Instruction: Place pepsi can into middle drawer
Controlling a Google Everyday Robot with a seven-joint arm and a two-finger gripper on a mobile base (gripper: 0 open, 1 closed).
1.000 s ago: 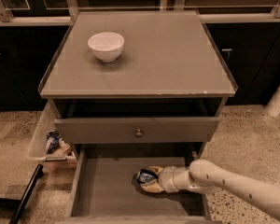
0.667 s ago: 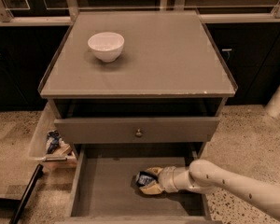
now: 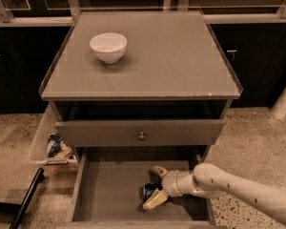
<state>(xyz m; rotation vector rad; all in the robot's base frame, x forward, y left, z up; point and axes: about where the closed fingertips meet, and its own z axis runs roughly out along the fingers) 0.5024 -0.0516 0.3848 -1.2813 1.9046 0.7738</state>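
Note:
The pepsi can, dark blue with a silver end, lies on the grey floor of the middle drawer, which is pulled out wide below the cabinet. My gripper reaches into the drawer from the right on its white arm. Its fingers are spread open, one above the can and one below it, with the can lying between them close to the lower one.
The upper drawer with a small round knob sits partly open above. A white bowl stands on the cabinet top at the left. A clear bin with packets hangs at the cabinet's left side. A black pole lies on the floor.
The fingers were closed around the can before. Now they have spread apart and the can rests on the drawer floor between them.

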